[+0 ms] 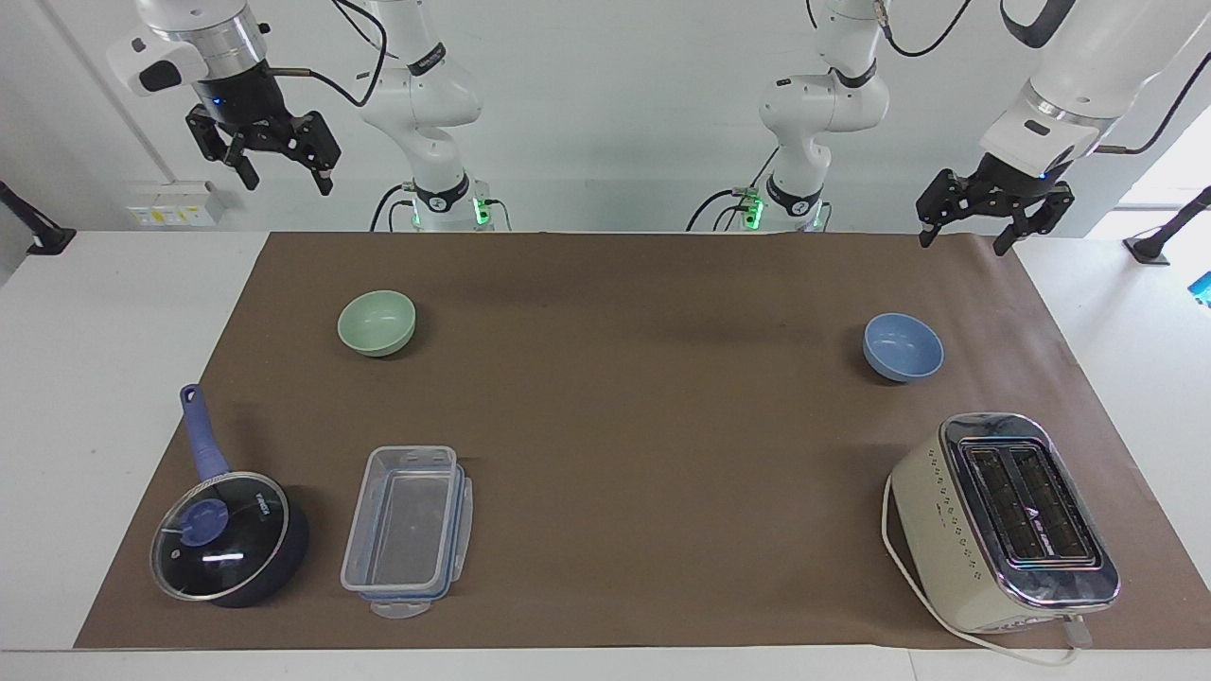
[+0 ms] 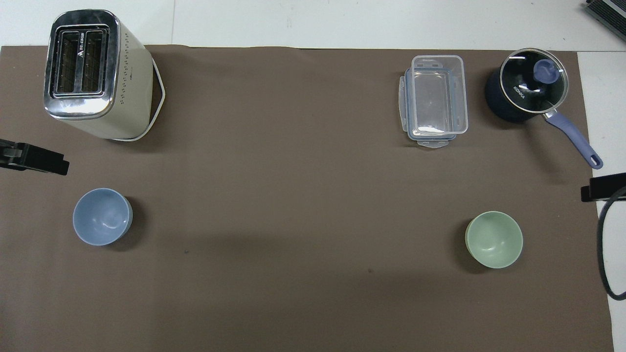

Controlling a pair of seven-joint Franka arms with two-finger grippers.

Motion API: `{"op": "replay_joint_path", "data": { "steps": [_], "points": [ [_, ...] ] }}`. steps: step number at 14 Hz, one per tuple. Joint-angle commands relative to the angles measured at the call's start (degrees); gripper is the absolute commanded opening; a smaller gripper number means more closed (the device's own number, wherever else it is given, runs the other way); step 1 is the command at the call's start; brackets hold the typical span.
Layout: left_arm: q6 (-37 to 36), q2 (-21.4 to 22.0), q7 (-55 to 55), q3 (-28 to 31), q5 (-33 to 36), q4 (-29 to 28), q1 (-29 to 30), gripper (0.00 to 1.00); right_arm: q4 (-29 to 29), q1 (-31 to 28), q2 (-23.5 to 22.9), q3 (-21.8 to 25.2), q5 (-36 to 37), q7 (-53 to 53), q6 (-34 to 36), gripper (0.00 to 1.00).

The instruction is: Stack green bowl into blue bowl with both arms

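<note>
The green bowl (image 1: pixel 377 323) stands upright and empty on the brown mat toward the right arm's end; it also shows in the overhead view (image 2: pixel 494 239). The blue bowl (image 1: pixel 903 347) stands upright and empty toward the left arm's end, and shows in the overhead view (image 2: pixel 102 216). My right gripper (image 1: pixel 287 182) hangs open and empty high above the table's edge, clear of the green bowl. My left gripper (image 1: pixel 963 241) hangs open and empty above the mat's edge by the blue bowl. Only the grippers' tips show in the overhead view.
A cream toaster (image 1: pixel 1008 520) with its cord stands farther from the robots than the blue bowl. A clear plastic container (image 1: pixel 407 518) and a dark blue lidded saucepan (image 1: pixel 227 534) lie farther from the robots than the green bowl. The brown mat (image 1: pixel 643 397) covers the table.
</note>
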State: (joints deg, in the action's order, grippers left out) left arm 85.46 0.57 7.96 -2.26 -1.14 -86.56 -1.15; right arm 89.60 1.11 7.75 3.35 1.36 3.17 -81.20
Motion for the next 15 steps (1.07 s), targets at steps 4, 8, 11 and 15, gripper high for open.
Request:
{"op": "replay_joint_path", "data": {
  "steps": [4,8,11,15],
  "points": [
    [-0.2,1.1,-0.5,0.2,1.3,-1.1,-0.3,1.0,2.1,-0.8,1.8,-0.5,-0.2,-1.3,-0.2,1.0],
    [-0.6,1.1,-0.6,0.2,1.3,-1.1,-0.3,1.0,2.1,-0.8,1.8,-0.5,-0.2,-1.2,-0.4,1.0],
    [-0.4,1.1,-0.8,0.1,1.3,-1.1,-0.5,1.0,2.5,-0.8,2.2,-0.5,-0.2,-1.2,-0.2,1.0],
    [-0.4,1.1,-0.8,0.1,1.2,-1.1,-0.8,1.0,2.9,-0.8,2.3,-0.5,-0.2,-1.2,-0.3,1.0]
  ]
}}
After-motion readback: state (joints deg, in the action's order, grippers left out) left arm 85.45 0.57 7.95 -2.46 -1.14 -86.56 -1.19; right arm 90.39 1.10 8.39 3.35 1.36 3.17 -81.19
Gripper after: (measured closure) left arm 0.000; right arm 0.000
